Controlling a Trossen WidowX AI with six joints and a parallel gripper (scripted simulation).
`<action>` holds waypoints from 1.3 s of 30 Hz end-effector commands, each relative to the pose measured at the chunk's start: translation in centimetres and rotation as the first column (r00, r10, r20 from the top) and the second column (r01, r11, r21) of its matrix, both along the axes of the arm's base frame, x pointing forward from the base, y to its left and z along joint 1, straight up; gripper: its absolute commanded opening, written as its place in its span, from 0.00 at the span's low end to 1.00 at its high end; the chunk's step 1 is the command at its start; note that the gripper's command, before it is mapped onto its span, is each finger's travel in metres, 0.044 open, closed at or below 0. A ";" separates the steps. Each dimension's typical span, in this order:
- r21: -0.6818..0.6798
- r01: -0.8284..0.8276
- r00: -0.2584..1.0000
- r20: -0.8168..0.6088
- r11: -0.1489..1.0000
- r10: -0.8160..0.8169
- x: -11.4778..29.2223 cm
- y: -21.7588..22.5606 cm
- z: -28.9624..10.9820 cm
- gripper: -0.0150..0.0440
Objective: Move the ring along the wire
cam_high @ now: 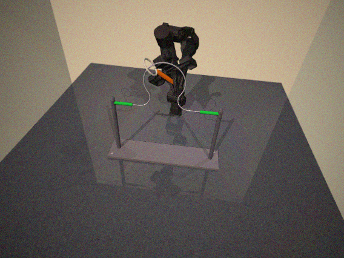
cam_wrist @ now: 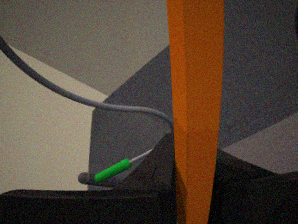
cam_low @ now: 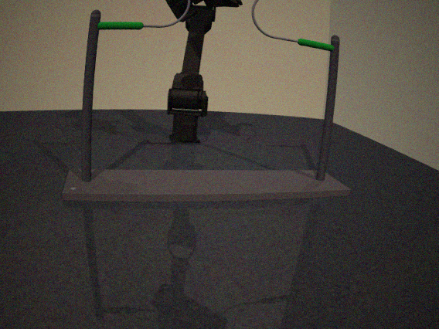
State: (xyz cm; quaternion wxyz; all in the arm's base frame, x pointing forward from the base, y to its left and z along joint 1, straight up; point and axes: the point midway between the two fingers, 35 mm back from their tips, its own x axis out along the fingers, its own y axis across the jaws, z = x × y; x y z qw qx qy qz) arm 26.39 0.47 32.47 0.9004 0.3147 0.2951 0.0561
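The thin grey wire (cam_high: 191, 111) (cam_low: 270, 37) (cam_wrist: 67, 92) arches high between two posts, with a green part by the left post (cam_high: 123, 103) (cam_low: 120, 25) and a green part by the right post (cam_high: 209, 112) (cam_low: 316, 44). The ring (cam_high: 144, 65) sits around the upper left side of the arch. Its orange handle (cam_high: 165, 77) (cam_wrist: 194, 96) slants down to the right from it. My gripper (cam_high: 172, 82) (cam_wrist: 176, 140) is shut on the handle's lower end, high above the base. One green part (cam_wrist: 112, 171) shows in the wrist view. The ring is out of the exterior view.
The left post (cam_high: 115, 121) (cam_low: 88, 96) and right post (cam_high: 215, 133) (cam_low: 328, 108) stand on a flat grey base plate (cam_high: 163, 154) (cam_low: 205, 185). My arm's base (cam_high: 175, 109) (cam_low: 185, 127) stands behind the plate, under the arch. Walls close in the floor at the back and sides.
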 end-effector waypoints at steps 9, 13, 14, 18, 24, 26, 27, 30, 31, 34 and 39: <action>-0.173 0.001 1.000 0.007 0.985 0.000 0.0 -0.6 -0.3 0.00; -0.228 0.003 1.000 0.008 0.974 -0.001 0.0 -0.8 -0.4 0.00; -0.241 0.003 1.000 0.009 0.971 -0.001 0.0 -0.8 -0.5 0.00; -0.294 0.005 1.000 0.010 0.956 -0.002 0.0 -1.1 -0.6 0.00; -0.373 0.008 1.000 0.013 0.928 -0.003 0.0 -1.4 -0.7 0.00; -0.398 0.009 1.000 0.014 0.917 -0.003 0.0 -1.5 -0.7 0.00; -0.411 0.009 1.000 0.015 0.912 -0.003 0.0 -1.6 -0.8 0.00; -0.448 0.010 1.000 0.016 0.894 -0.004 0.0 -1.7 -0.8 0.00; -0.461 0.011 1.000 0.017 0.888 -0.004 0.0 -1.8 -0.8 0.00; -0.497 0.012 1.000 0.018 0.868 -0.004 0.0 -2.0 -0.8 0.00; -0.556 0.015 1.000 0.021 0.831 -0.004 0.0 -2.3 -0.9 0.00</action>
